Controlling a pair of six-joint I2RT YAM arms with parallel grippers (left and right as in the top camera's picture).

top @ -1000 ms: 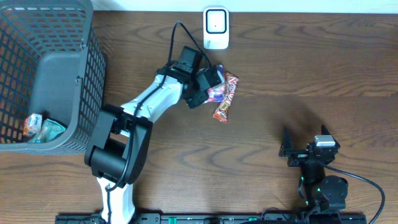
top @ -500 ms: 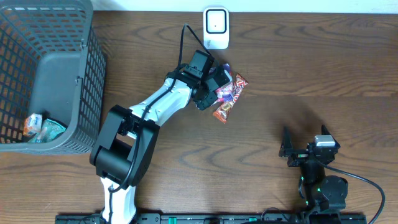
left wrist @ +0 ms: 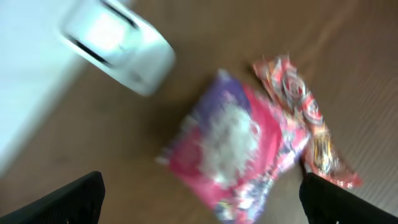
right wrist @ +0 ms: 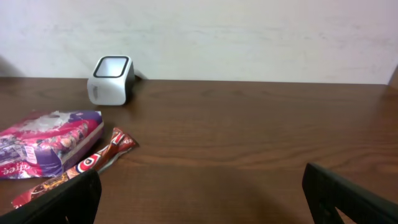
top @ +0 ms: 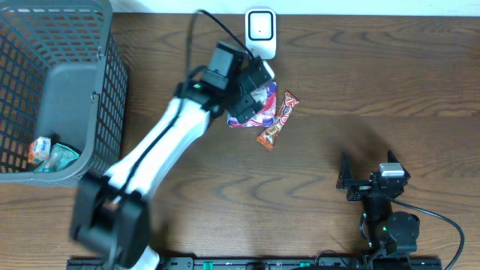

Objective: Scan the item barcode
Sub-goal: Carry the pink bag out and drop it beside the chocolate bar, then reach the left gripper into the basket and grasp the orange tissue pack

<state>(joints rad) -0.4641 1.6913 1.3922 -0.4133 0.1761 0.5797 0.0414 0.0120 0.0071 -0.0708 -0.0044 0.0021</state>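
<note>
A pink and purple snack packet (top: 256,106) lies on the wooden table, just below the white barcode scanner (top: 260,34). My left gripper (top: 241,88) hovers over the packet's left part, open and holding nothing. The blurred left wrist view looks down on the packet (left wrist: 236,143) between the wide-apart fingers of the gripper (left wrist: 202,205), with the scanner (left wrist: 118,50) at upper left. A red candy bar (top: 277,120) lies against the packet's right side. My right gripper (top: 352,182) rests open at the front right, facing the packet (right wrist: 43,149) and the scanner (right wrist: 111,79).
A grey mesh basket (top: 112,90) stands at the left edge with a few small packets (top: 49,154) in its bottom. The candy bar (right wrist: 87,165) slants from lower left to upper right. A white wall runs behind the scanner.
My left gripper has opened and let go of the packet, which now lies on the table. The left arm has lifted.
</note>
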